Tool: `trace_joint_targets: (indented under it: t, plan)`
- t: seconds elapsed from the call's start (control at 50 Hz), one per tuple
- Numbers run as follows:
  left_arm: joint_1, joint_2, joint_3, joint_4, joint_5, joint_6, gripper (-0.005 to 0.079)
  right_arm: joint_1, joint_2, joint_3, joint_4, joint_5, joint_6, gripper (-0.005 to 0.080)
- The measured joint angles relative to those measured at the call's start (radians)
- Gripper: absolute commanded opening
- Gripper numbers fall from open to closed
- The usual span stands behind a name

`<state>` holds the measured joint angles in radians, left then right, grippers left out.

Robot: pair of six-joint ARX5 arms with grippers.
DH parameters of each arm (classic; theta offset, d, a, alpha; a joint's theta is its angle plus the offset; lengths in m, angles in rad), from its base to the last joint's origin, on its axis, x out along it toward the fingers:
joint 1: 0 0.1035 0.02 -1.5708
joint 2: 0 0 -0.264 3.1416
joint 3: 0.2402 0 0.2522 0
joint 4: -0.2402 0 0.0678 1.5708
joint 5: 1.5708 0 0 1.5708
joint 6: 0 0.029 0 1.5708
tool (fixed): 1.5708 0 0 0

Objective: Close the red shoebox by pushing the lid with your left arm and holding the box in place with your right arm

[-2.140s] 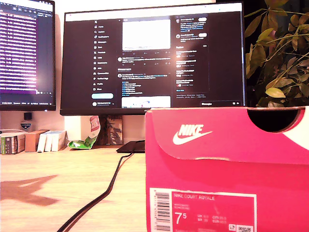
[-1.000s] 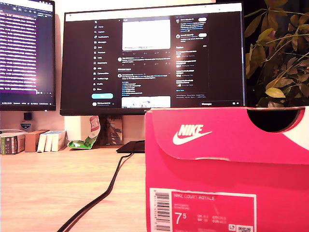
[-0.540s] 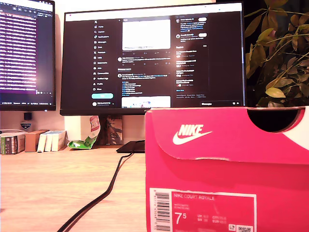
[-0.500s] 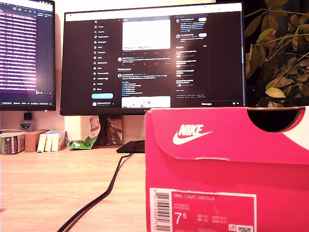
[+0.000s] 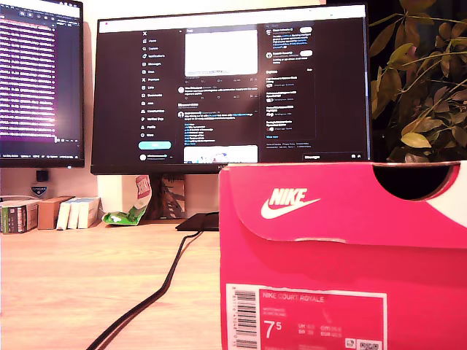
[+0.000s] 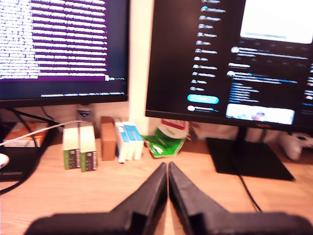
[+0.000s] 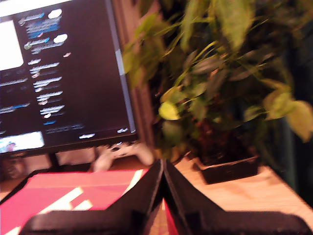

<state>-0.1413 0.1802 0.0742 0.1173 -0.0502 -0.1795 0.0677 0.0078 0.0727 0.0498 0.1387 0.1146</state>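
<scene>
Shoebox (image 5: 343, 255): sitting on the desk (image 5: 87, 284) near its front edge, filling the exterior view's right; the lid (image 5: 343, 204) is looking already down over the box.
First gripper (image 6: 167, 171): my first gripper is hovering over the bare desk with its fingers pressed together, holding nothing.
Second gripper (image 7: 163, 169): my second gripper is hanging just above the red lid (image 7: 73, 196), fingers pressed together, empty.
Handling: likely light, stiff cardboard that is prone to sliding and denting; pressing flat on the lid top and bracing a side wall seems safest.
Surroundings: a monitor (image 5: 230, 87) and a plant (image 5: 419, 87) are standing behind the box.
</scene>
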Motion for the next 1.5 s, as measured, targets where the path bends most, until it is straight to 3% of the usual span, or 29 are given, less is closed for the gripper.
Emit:
trace_joint_targets:
  t: [0.18, 0.36, 0.86, 0.98, 1.12, 1.3, 1.5]
  plan:
    - [0.000, -0.058, -0.030, 0.000, -0.001, 0.000, -0.0019, 0.000, 0.000, -0.003, 0.003, -0.011, -0.025, -0.0012]
    - [0.000, -0.188, -0.030, -0.116, -0.036, 0.026, -0.0019, 0.000, 0.000, -0.003, 0.002, -0.024, -0.034, -0.0012]
    - [0.005, -0.183, -0.030, -0.196, -0.086, 0.041, -0.0019, 0.000, 0.000, -0.056, -0.087, -0.025, -0.035, -0.0012]
    - [0.005, -0.183, -0.030, -0.256, -0.085, 0.008, -0.0019, 0.000, 0.000, -0.058, -0.113, -0.024, -0.021, -0.0012]
    - [0.005, -0.183, -0.030, -0.296, -0.085, -0.027, -0.0019, 0.000, 0.000, -0.058, -0.234, -0.024, 0.026, -0.0012]
    - [0.005, -0.183, -0.026, -0.435, -0.085, -0.031, -0.0018, 0.000, 0.000, -0.058, -0.232, -0.024, 0.043, -0.0012]
    - [0.005, -0.183, -0.025, -0.436, -0.084, -0.109, -0.0018, 0.000, 0.000, -0.058, -0.230, -0.024, 0.043, -0.0012]
